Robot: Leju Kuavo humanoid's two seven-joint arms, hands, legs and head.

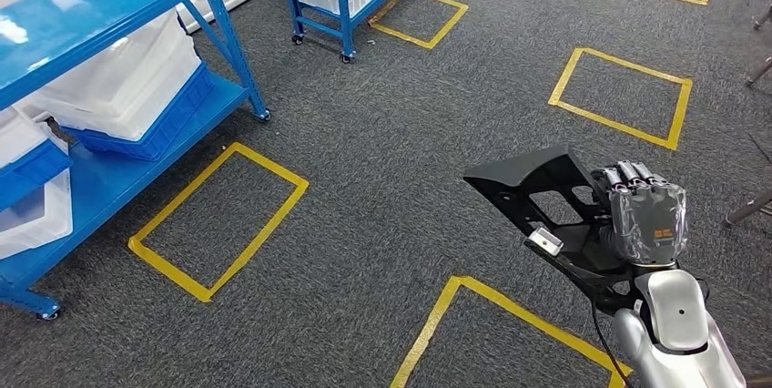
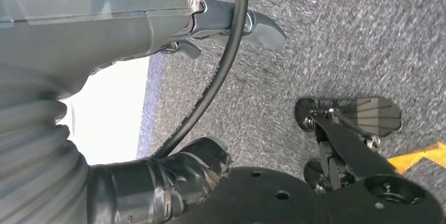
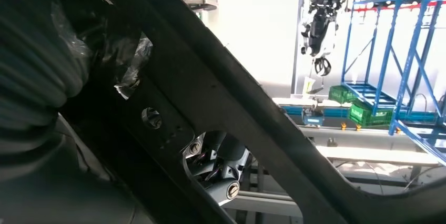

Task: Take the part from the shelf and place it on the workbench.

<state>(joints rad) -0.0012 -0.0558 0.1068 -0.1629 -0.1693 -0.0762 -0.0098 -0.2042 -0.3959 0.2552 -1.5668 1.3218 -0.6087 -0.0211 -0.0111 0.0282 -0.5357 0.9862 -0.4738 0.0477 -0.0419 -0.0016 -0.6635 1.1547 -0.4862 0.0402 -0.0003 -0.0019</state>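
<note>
Black, flat and angular, with cut-out windows: the part (image 1: pixel 537 197), gripped by the right robot hand (image 1: pixel 645 215), fingers wrapped over its edge, carried well above grey carpet (image 1: pixel 391 169). Well clear of the blue shelf (image 1: pixel 100 178), off to that shelf's right, past the yellow floor square (image 1: pixel 218 224) beside it. Left robot hand (image 2: pixel 231 24) hanging at the robot's side, holding nothing, fingers loosely apart. Step in hand, by judgement: carrying toward the bench. Best done holding the grip firm, keeping the part level and away from the body, walking steadily, lowering flat once the bench comes under it.
</note>
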